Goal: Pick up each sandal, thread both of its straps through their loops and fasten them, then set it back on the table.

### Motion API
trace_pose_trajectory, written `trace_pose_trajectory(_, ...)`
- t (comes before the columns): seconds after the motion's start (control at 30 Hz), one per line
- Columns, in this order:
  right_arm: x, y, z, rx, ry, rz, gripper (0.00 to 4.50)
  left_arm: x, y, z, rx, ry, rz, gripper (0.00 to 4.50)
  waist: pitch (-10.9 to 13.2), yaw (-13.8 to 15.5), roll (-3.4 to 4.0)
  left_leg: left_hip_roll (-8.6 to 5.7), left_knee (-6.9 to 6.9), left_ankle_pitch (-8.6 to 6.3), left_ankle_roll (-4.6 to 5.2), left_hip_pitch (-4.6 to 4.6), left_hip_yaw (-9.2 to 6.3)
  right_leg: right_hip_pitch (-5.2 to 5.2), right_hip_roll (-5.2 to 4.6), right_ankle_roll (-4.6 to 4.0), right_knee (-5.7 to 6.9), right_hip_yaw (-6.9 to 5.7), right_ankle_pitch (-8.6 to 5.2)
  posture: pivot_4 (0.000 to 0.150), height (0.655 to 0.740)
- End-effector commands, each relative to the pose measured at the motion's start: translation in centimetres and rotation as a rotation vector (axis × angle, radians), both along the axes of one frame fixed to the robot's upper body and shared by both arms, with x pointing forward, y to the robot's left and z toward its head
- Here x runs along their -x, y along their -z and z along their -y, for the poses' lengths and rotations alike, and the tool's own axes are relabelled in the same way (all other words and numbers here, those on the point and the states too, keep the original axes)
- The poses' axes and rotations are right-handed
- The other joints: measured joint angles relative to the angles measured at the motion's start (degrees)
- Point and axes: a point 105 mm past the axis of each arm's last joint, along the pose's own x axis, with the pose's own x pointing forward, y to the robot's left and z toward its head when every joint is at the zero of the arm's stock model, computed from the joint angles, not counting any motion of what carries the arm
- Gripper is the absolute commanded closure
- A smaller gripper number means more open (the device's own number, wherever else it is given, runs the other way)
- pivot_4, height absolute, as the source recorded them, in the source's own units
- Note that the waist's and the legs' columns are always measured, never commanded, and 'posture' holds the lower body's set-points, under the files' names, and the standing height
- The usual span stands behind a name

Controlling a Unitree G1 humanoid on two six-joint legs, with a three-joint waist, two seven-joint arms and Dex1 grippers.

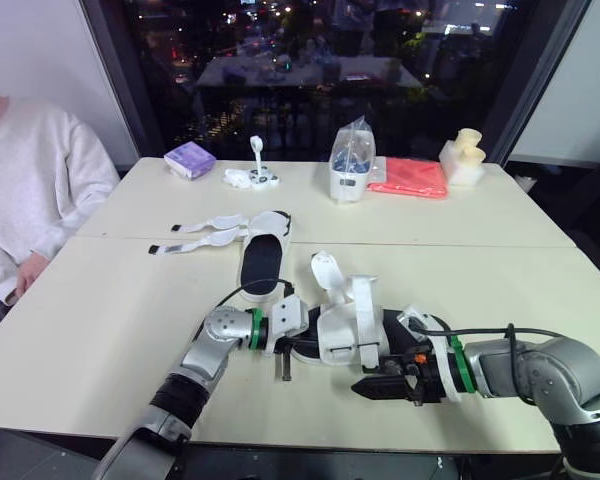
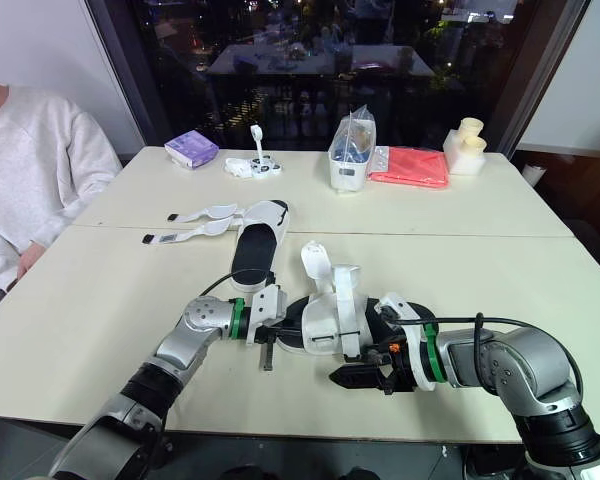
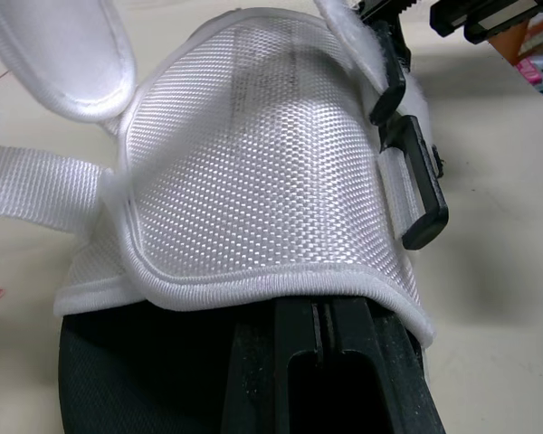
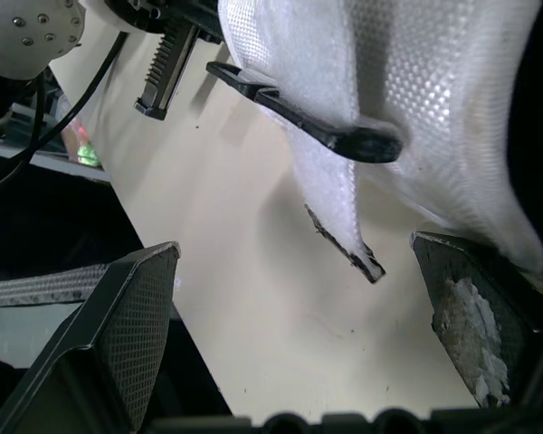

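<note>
The near sandal (image 1: 345, 325) is found at the front of the desk (image 1: 100, 320), between the two end effectors. The far sandal (image 1: 262, 255) is laid behind it with its straps spread flat. The left end effector (image 1: 283, 368) is placed at the sole's side, its fingers (image 3: 344, 362) drawn nearly together and their tips hidden under the mesh upper. The right end effector (image 1: 368, 386) is spread wide, and a loose strap (image 4: 339, 190) end is hung between its fingers, below a black loop (image 4: 308, 122).

The sandal is judged light, with a stiff sole and a soft, floppy upper and straps. The strap is best pinched near its tip, and the sole steadied at its rim.

The desk's front edge is near the right end effector, so little room is left there. Open surface is offered to either side, and a person (image 1: 30, 190) is seated well apart on the left
</note>
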Motion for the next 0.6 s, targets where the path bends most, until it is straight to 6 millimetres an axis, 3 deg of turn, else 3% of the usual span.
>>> trace_pose_trajectory(0.03, -0.9, -1.2, 0.0, -0.017, 0.011, 0.066, 0.57, 0.7, 2.2, 0.6, -0.081, 0.033, -0.045, 4.50, 0.00, 0.01, 0.00, 0.00, 0.00, 0.00, 0.00, 0.00, 0.00, 0.00, 0.00, 0.00, 0.00, 0.00, 0.00, 0.150, 0.7400)
trace_pose_trajectory(0.1, -0.8, -1.2, 0.0, -0.013, 0.004, 0.066, 1.32, 0.7, 2.2, 0.6, -0.082, 0.033, -0.045, 4.50, 0.00, 0.06, 0.00, -0.01, 0.00, 0.00, 0.01, 0.00, 0.00, 0.00, -0.01, 0.00, 0.00, 0.00, 0.00, 0.150, 0.7400)
trace_pose_trajectory(0.3, -0.4, -1.5, -0.5, -0.011, -0.049, 0.068, 4.39, 0.2, 2.1, 0.4, -0.090, 0.026, -0.037, 4.50, 0.00, 0.09, 0.00, -0.05, 0.00, -0.02, 0.05, 0.00, -0.01, 0.04, -0.07, 0.00, -0.04, -0.06, 0.00, 0.150, 0.7400)
trace_pose_trajectory(0.47, 0.1, -0.7, -0.6, 0.015, -0.078, 0.032, 4.45, 0.1, 2.1, 0.2, -0.090, 0.023, -0.036, 4.50, 0.00, 0.02, 0.00, -0.05, 0.00, -0.03, 0.07, 0.00, -0.01, 0.06, -0.08, 0.00, -0.09, -0.08, 0.00, 0.150, 0.7400)
trace_pose_trajectory(0.6, 1.7, 0.4, -1.1, 0.019, -0.129, -0.060, 4.45, 0.4, 2.1, -0.1, -0.092, 0.024, -0.039, 4.50, 0.00, -0.03, 0.00, -0.04, -0.01, -0.04, 0.08, 0.00, -0.01, 0.06, -0.08, 0.00, -0.10, -0.08, 0.00, 0.150, 0.7400)
